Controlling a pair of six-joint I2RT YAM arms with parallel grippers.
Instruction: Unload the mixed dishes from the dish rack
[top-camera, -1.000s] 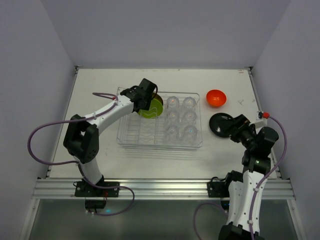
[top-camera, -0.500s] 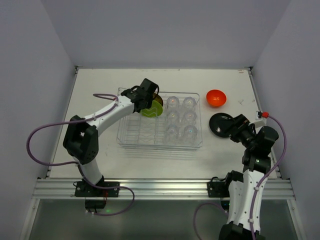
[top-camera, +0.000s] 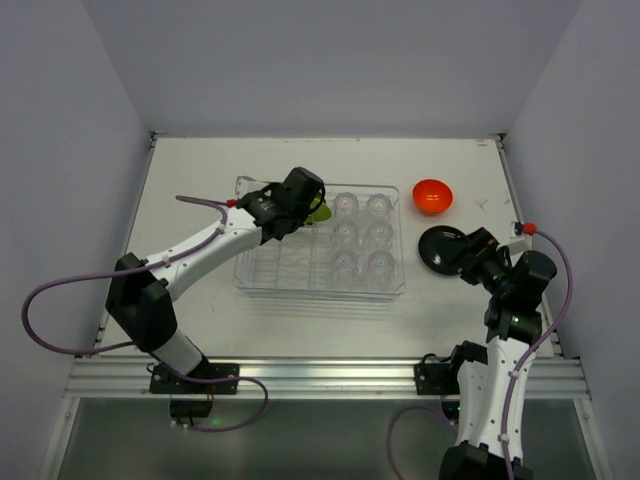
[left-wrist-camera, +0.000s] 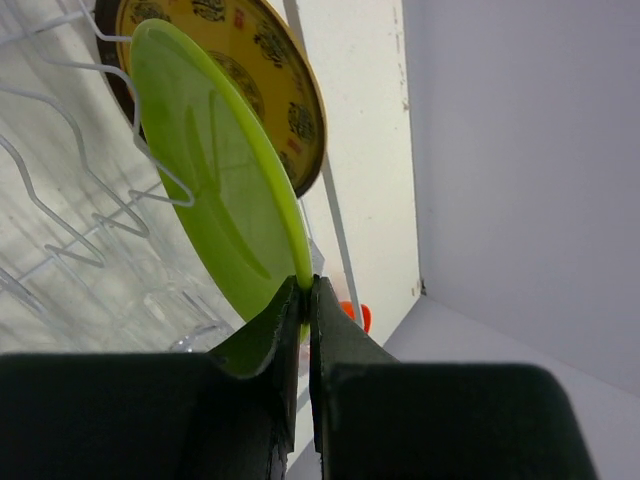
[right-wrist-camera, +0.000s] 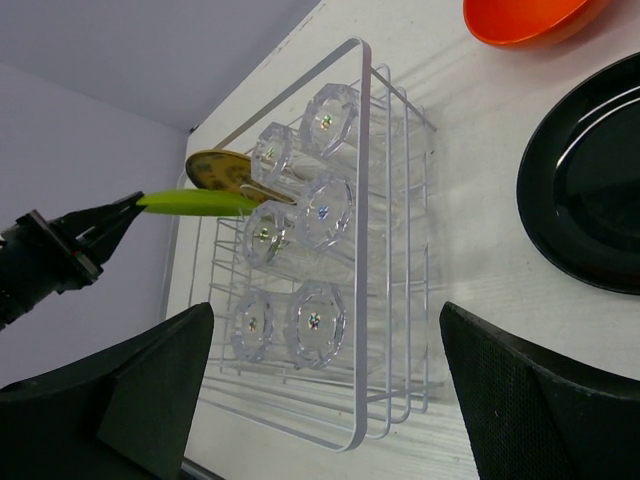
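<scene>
Over the last second the left arm has swung its elbow out toward the near left of the table, and its left gripper has risen and shifted slightly rightward over the far side of the dish rack, so that from above it now hides most of the green plate, which was plainly visible a moment ago; I take this to mean the plate has been seized and its removal is just beginning. The gripper's two dark fingers are pinched tight on the thin rim of that plate, with hardly any gap between them. The plate stands on edge and leans, with rack wires crossing in front of its face in the wrist view; whether its lower edge is clear of the slots I cannot tell. Just behind it, close or touching, stands the yellow-patterned plate, in the far part of the rack. The six glass cups sit untouched in the right half of the rack, in two rows. The rack itself lies in the middle of the table. The orange bowl rests on the table toward the far right corner, and the black plate lies flat beside the right edge, both already out of the rack. The right gripper hovers just by the black plate with its fingers spread wide, holding nothing; it has not moved in that second. By my reckoning two dishes are unloaded, and two plates and six cups remain.
</scene>
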